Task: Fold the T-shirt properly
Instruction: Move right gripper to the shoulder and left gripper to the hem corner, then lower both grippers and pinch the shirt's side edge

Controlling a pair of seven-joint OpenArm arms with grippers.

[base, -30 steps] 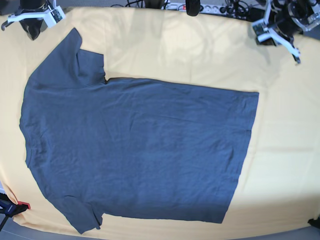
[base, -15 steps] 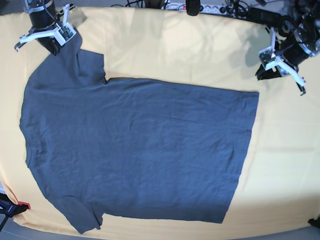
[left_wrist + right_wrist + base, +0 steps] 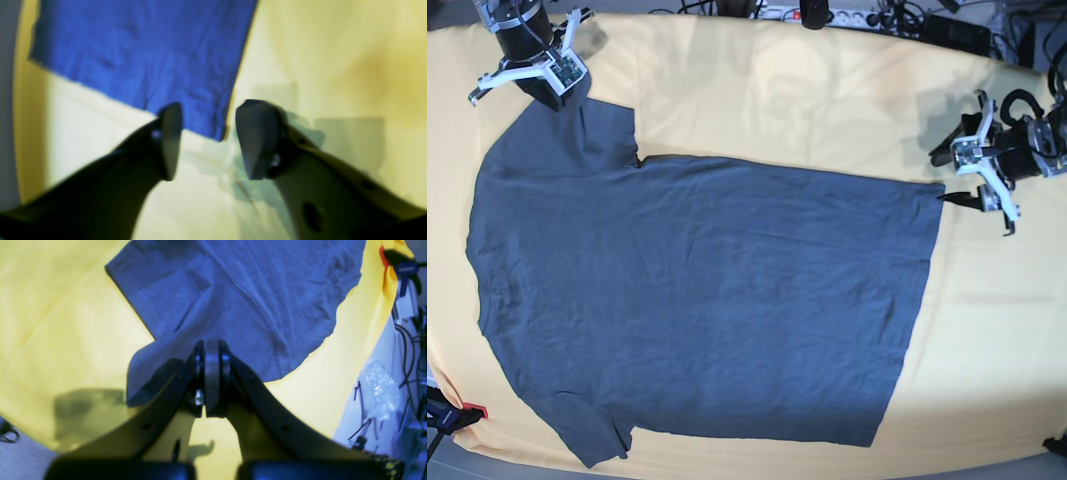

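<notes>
The T-shirt [image 3: 697,300] lies spread flat across the middle of the tabletop [image 3: 827,100], which is draped in a yellow cloth, its hem toward the right edge and its collar end toward the left edge. One sleeve reaches to the far left corner, the other to the near left corner.

The left tool [image 3: 972,195] hovers just off the far hem corner, its jaws apart and straddling that corner in the wrist view. The right tool [image 3: 527,80] sits at the far sleeve with its jaws together; whether cloth is pinched between them cannot be told.

The risk is a shallow bite: if the left tool closes beside the hem, it may catch only the tablecloth or nothing.
</notes>
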